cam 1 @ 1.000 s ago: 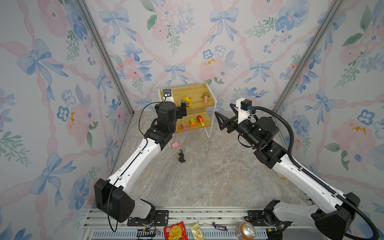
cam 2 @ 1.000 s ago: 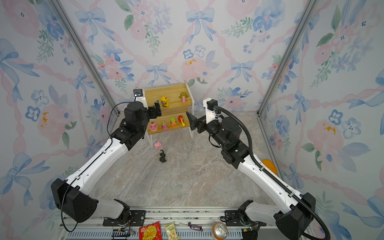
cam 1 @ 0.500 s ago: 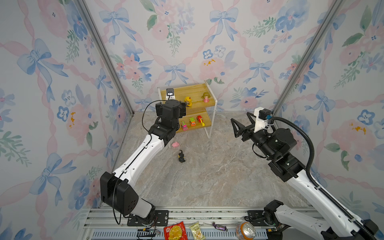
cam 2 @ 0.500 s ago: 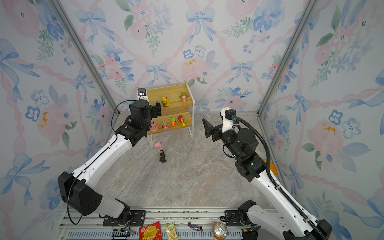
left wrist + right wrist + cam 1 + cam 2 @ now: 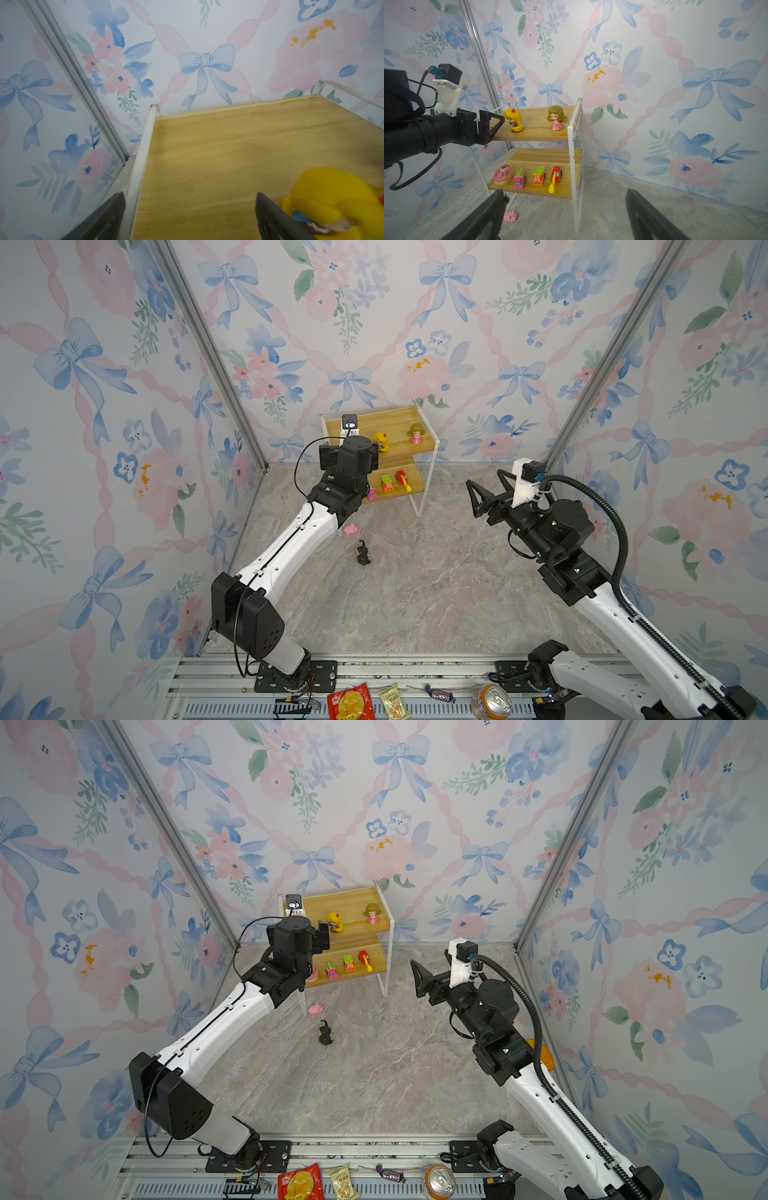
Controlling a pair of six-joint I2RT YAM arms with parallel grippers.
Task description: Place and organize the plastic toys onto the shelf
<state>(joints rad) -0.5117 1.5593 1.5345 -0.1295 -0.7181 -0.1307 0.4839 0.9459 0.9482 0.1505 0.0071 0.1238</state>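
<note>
The shelf (image 5: 388, 421) stands against the back wall. Its top board (image 5: 228, 145) holds a yellow-haired figure (image 5: 381, 442) and a pink-dress doll (image 5: 415, 433). The lower board carries a round pink figure (image 5: 502, 175), a pink car (image 5: 520, 179), a green-orange car (image 5: 539, 175) and a red car (image 5: 556, 173). A pink pig (image 5: 351, 529) and a black-yellow figure (image 5: 363, 554) lie on the floor in front. My left gripper (image 5: 190, 199) hangs open over the top board's left end, one finger close beside the yellow-haired figure (image 5: 332, 199). My right gripper (image 5: 484, 485) is open and empty, right of the shelf.
Two foil snack packets (image 5: 351, 702), a wrapped candy (image 5: 439, 693) and a drink can (image 5: 490, 702) lie on the front rail. An orange thing (image 5: 542, 1052) shows behind the right arm by the right wall. Floral walls close in on three sides.
My right arm has drawn back to the right, away from the shelf. The left gripper has edged a little further in over the top board. Both stayed open.
</note>
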